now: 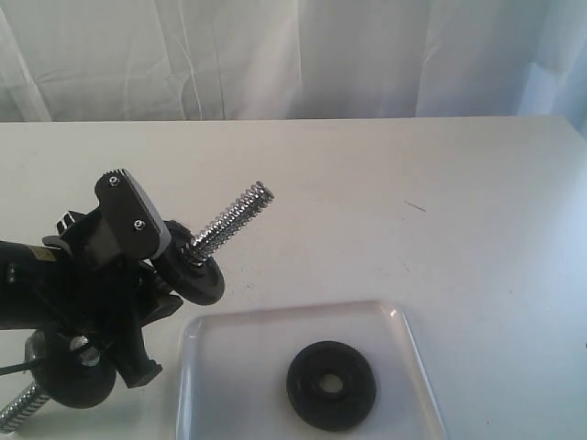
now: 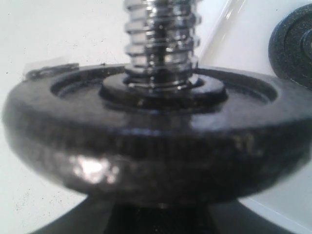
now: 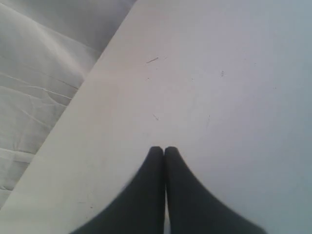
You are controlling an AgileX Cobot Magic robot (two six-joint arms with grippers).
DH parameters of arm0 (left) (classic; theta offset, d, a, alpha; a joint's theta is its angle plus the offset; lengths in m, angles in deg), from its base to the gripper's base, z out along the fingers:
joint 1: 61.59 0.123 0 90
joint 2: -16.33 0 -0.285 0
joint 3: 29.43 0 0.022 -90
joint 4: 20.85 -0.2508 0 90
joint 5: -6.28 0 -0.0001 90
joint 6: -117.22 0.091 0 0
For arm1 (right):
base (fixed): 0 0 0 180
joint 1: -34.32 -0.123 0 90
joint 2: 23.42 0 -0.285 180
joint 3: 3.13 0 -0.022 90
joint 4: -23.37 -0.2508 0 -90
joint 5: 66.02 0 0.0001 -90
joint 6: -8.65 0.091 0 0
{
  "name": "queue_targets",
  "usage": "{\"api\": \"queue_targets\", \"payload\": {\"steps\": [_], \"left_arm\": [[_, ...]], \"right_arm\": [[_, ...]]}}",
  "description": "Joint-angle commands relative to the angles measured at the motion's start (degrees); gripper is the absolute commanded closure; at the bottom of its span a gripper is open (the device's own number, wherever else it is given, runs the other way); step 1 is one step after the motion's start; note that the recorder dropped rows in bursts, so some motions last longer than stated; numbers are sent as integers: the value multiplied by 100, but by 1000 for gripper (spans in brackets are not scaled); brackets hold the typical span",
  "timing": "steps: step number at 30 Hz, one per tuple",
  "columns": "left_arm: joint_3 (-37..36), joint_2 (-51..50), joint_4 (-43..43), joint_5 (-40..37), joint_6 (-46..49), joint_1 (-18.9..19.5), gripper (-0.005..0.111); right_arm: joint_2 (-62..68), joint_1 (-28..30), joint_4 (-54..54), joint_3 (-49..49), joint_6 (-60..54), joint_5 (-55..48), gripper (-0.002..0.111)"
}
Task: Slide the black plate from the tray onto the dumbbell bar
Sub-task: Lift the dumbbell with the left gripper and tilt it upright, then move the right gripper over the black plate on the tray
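Over on the exterior view, the left gripper (image 1: 128,284) is clamping the dumbbell bar (image 1: 229,223) around its middle and holding it tilted. One threaded end is pointing up to the right and the other is dipping toward the bottom left corner. A mounted disc (image 1: 194,272) is sitting just below the upper thread, with a second disc (image 1: 73,371) near the lower end. The black plate (image 1: 331,385) is lying flat in the tray (image 1: 229,367), apart from the bar, on the white table (image 1: 440,229).

From the left wrist, the mounted disc (image 2: 156,146) is filling the frame and the bar's thread (image 2: 161,34) is rising out of it. The black plate (image 2: 295,48) is peeking in at the edge, resting in the tray (image 2: 243,53).

From the right wrist, the right gripper (image 3: 163,152) is pressing its fingers tip to tip above the table (image 3: 219,73), with the curtain (image 3: 39,73) alongside.
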Motion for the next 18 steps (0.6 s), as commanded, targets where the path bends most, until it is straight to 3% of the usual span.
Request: {"api": "queue_targets", "payload": {"steps": [1,7,10,18], "left_arm": [[139,258,300,639,-164,-8,107],[139,258,300,666,-164,-8,107],[139,258,300,666,-164,-8,107],[139,258,300,666,-164,-8,107]], "right_arm": [[-13,-50,-240,176,-331,28,108],[371,-515,-1289,2078,-3621,-1917,108],[1112,-562,-1403,3133,-4404,-2738,108],[2488,-562,-1372,4579,-4873,-1828,108]]}}
